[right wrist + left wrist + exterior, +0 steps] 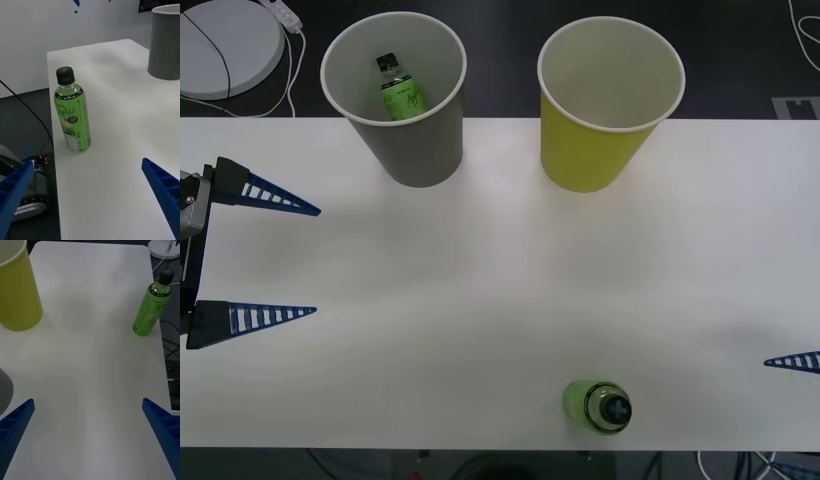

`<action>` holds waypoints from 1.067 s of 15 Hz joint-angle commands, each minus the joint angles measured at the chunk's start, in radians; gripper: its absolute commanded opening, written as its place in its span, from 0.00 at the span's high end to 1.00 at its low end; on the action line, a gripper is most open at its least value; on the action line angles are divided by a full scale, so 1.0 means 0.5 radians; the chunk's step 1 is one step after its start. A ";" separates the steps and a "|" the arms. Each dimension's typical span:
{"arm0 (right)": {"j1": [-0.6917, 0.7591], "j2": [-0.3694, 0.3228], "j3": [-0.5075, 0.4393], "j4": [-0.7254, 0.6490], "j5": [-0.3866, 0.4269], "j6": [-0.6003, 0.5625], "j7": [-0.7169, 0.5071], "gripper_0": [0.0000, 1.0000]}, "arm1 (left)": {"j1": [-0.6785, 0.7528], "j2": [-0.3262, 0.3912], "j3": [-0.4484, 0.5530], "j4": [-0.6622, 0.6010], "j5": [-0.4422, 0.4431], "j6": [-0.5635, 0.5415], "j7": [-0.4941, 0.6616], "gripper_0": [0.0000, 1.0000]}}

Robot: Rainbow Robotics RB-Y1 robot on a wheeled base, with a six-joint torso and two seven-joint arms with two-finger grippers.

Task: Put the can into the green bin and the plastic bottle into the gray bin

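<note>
White table. Plastic bottle upright at near edge, well apart from gray bin and green bin. Right gripper near bottle, fingers apart, empty. Left gripper well apart from bottle, fingers spread. Second bottle inside gray bin.

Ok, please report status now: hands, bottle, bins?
Left hand open, empty, at table's left. Right hand open, near standing plastic bottle at front edge. Another bottle in gray bin; green bin empty. No can.
</note>
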 commanded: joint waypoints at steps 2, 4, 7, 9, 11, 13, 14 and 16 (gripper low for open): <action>-0.093 0.029 0.181 0.021 -0.047 0.098 0.054 0.00 | 0.000 0.000 0.000 0.000 0.000 0.000 0.000 0.00; -0.132 0.041 0.273 0.021 -0.081 0.144 0.079 0.00 | 0.000 0.000 0.000 0.000 0.000 0.000 0.000 0.00; -0.221 0.047 0.426 0.021 -0.130 0.206 0.115 0.00 | 0.000 0.000 0.000 0.000 0.000 0.000 0.000 0.00; -0.298 0.053 0.537 0.021 -0.161 0.246 0.149 0.00 | 0.000 0.000 0.000 0.000 0.000 0.000 0.000 0.00; -0.359 0.059 0.617 0.021 -0.173 0.258 0.183 0.00 | 0.000 0.000 0.000 0.000 0.000 0.000 0.000 0.00; -0.393 0.075 0.644 0.021 -0.167 0.258 0.223 0.00 | 0.000 0.000 0.000 0.000 0.000 0.000 0.000 0.00; -0.409 0.075 0.650 0.021 -0.155 0.261 0.247 0.00 | 0.000 0.000 0.000 0.000 0.000 0.000 0.000 0.00; -0.439 0.075 0.696 0.021 -0.149 0.261 0.278 0.00 | 0.000 0.000 0.000 0.000 0.000 0.000 0.000 0.00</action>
